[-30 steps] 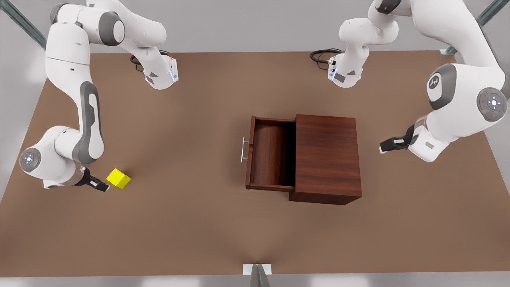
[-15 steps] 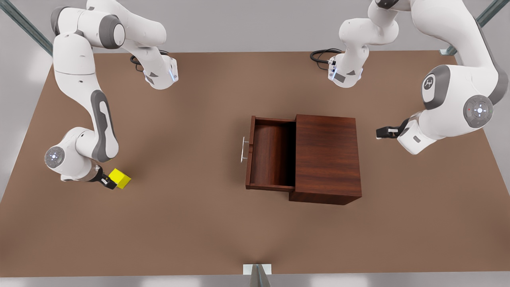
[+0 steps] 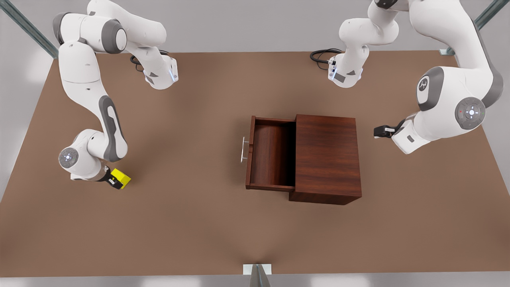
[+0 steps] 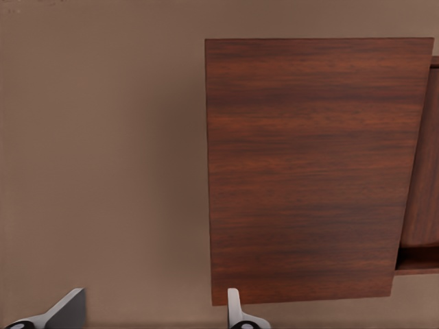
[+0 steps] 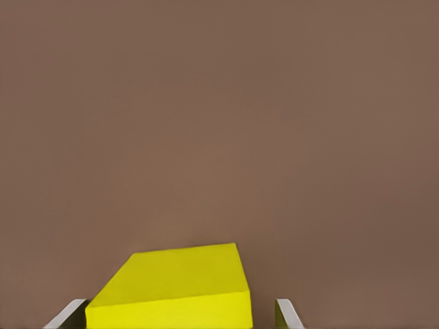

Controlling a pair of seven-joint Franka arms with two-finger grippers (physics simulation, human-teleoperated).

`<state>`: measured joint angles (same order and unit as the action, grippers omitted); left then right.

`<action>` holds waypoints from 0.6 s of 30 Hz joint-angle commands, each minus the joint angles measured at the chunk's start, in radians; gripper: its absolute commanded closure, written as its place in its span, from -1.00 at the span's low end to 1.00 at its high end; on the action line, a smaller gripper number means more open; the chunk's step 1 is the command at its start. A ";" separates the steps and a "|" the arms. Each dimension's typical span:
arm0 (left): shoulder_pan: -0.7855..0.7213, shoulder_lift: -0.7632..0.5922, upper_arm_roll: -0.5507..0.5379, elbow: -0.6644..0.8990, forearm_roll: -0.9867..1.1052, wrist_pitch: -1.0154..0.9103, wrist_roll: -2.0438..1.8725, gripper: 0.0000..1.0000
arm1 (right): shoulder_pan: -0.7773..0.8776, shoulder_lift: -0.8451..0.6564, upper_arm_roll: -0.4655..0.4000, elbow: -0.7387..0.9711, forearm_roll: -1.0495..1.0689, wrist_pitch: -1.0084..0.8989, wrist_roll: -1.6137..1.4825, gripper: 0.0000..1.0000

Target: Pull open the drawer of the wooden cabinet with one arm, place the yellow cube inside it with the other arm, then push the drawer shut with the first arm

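Note:
The yellow cube (image 3: 122,179) (image 5: 175,288) rests on the table at the front view's left. My right gripper (image 3: 114,180) (image 5: 178,317) is down at it, open, with one finger on each side of the cube and a gap showing beside one finger. The wooden cabinet (image 3: 326,157) (image 4: 309,164) stands mid-table with its drawer (image 3: 271,155) (image 4: 422,171) pulled out toward the front view's left, silver handle (image 3: 243,149) on its front, nothing inside. My left gripper (image 3: 378,132) (image 4: 151,317) hovers open beside the cabinet's back, on the front view's right, holding nothing.
Both arm bases (image 3: 159,73) (image 3: 344,73) with black cables stand at the table's far edge. A small white mount (image 3: 257,270) sits at the near edge. Bare brown table (image 3: 191,151) lies between the cube and the drawer.
My right gripper has moved toward the cube and now straddles it. My left gripper has drifted slightly upward and leftward in the front view. Cabinet, drawer and cube have not moved.

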<state>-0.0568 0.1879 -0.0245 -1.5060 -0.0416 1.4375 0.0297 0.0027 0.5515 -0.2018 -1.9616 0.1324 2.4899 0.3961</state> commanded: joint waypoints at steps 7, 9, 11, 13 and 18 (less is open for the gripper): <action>0.000 0.004 0.000 -0.003 0.005 0.000 0.053 -1.00 | 0.000 0.010 0.012 0.000 0.001 0.047 0.033 -1.00; -0.001 0.004 -0.002 -0.008 0.005 0.000 0.050 -1.00 | 0.000 0.018 0.012 0.000 0.000 0.063 0.036 -0.89; -0.001 0.001 -0.003 -0.014 0.005 0.000 0.041 -1.00 | -0.001 0.027 0.012 0.001 0.000 0.066 0.037 -0.85; -0.001 0.001 -0.003 -0.014 0.005 0.001 0.039 -1.00 | -0.006 0.027 0.012 0.003 -0.013 0.066 0.036 -0.77; -0.001 -0.001 -0.003 -0.011 0.003 0.011 0.039 -1.00 | -0.001 0.025 0.013 0.001 -0.011 0.066 0.043 -0.54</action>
<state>-0.0583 0.1886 -0.0274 -1.5179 -0.0382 1.4412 0.0578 0.0005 0.5775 -0.1886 -1.9606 0.1225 2.5498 0.4222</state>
